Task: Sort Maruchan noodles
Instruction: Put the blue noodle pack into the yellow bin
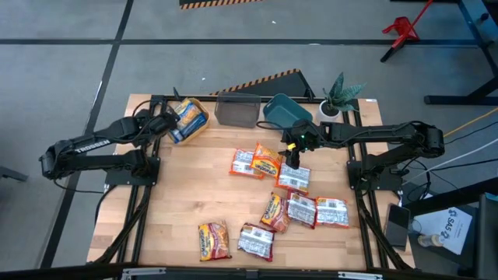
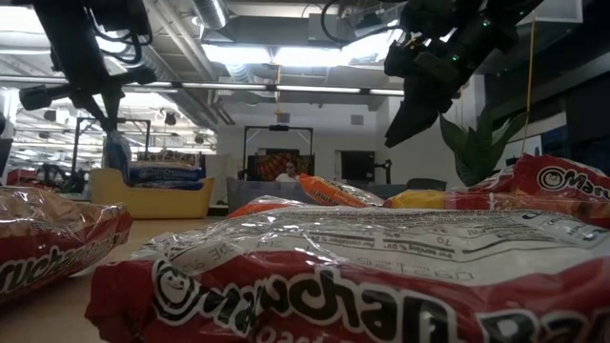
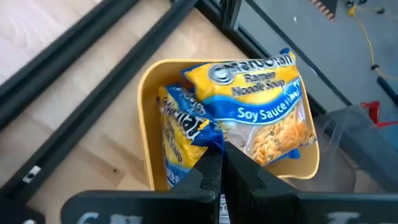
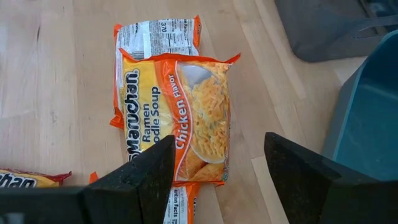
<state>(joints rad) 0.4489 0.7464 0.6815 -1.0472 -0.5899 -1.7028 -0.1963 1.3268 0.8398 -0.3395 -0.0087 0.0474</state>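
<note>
Light: bright, even, from ceiling strip lights (image 2: 286, 52) seen in the low view.
Shadows: soft and short on the wooden surface (image 1: 187, 194).
Glare: sheen on the nearest packet wrapper (image 2: 362, 238).
Focus: that near packet blurred; wrist views sharp.

- Yellow bin (image 1: 196, 118) at back-left of wooden table (image 1: 179, 202)
- Grey bin (image 1: 236, 110) mid-back, teal bin (image 1: 282, 110) just beside it
- Potted plant (image 1: 338, 95) at back-right corner
- Person (image 2: 283, 173) seated in bkgd, low view
</note>
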